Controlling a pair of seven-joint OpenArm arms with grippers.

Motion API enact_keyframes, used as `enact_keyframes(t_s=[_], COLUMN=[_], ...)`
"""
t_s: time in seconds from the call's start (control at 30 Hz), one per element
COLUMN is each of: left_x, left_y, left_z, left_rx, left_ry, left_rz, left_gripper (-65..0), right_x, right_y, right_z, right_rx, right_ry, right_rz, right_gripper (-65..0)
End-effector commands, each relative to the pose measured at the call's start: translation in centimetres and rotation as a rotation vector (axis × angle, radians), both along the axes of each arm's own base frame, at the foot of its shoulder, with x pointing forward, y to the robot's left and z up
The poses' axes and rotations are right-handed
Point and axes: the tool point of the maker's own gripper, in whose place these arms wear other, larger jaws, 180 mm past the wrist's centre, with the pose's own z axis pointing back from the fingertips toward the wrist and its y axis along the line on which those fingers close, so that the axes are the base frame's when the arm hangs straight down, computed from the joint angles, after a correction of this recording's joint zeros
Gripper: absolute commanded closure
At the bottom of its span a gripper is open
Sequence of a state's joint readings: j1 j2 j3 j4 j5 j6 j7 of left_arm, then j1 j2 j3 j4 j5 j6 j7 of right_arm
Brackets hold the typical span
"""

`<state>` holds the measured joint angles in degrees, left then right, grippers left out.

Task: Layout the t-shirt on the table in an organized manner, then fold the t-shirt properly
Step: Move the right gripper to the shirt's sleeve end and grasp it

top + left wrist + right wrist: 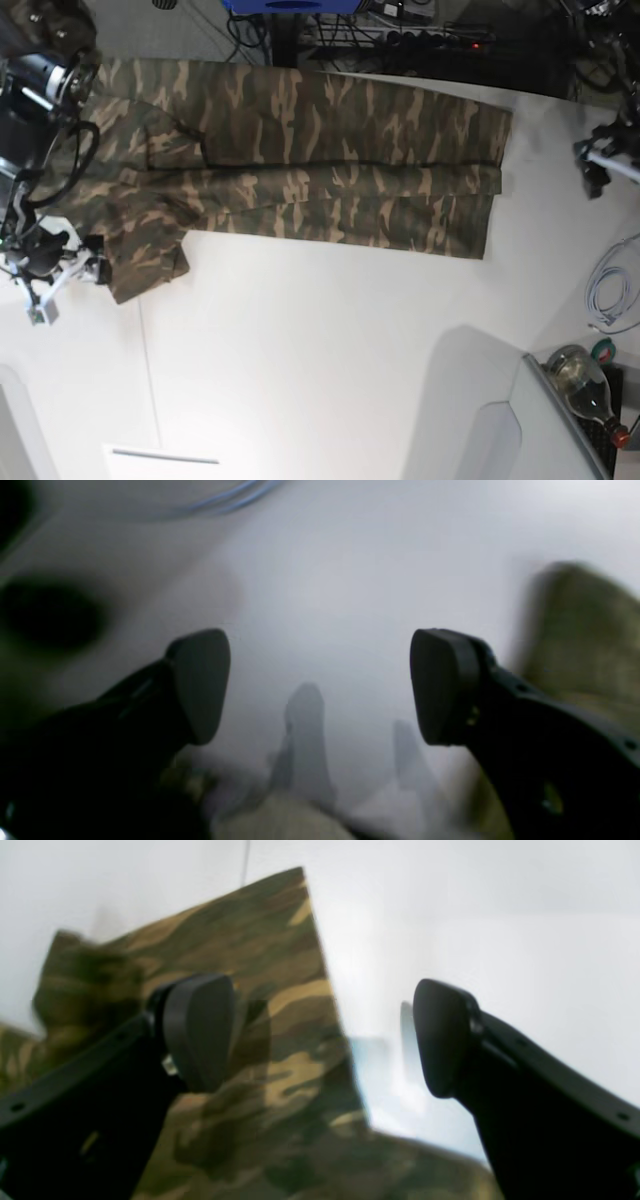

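Across the white table (330,370), both grippers stand with jaws spread and empty beside the camouflage t-shirt (300,160).

Under the right gripper (325,1035), the t-shirt's straight folded edge runs between the two pads: the camo cloth lies beneath the left-hand pad (200,1030), bare table beneath the other, and neither pad touches the cloth. Between the pads of the left gripper (320,685) only blurred white table shows, with olive cloth off to its right and a pale strip of cloth just below it. From the base camera, the t-shirt lies flattened along the table's far side, folded lengthwise, one sleeve reaching toward the right gripper.
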<state>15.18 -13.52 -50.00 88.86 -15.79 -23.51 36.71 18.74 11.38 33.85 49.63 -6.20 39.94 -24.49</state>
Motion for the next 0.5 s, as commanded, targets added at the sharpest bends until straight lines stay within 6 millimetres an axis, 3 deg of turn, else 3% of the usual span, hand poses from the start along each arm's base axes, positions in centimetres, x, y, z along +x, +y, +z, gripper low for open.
enact_keyframes(t_s=[0.0, 0.23, 0.47], left_x=[0.2, -2.5, -3.0], left_y=[1.2, 2.2, 2.3], left_z=[1.8, 2.0, 1.9], left_rx=[0.041, 0.036, 0.032], left_ry=[-0.045, -0.029, -0.025], left_rz=[0.005, -0.065, -0.072], left_gripper=[-54.0, -54.0, -54.0], right_x=[1.9, 1.7, 0.9], right_y=[-0.6, 0.4, 1.1], right_z=[1.5, -1.2, -2.1], right_rx=[0.019, 0.137, 0.153], right_ry=[-0.065, -0.024, -0.007], right_rz=[-0.016, -0.047, -0.047], right_gripper=[-52.5, -52.2, -50.4])
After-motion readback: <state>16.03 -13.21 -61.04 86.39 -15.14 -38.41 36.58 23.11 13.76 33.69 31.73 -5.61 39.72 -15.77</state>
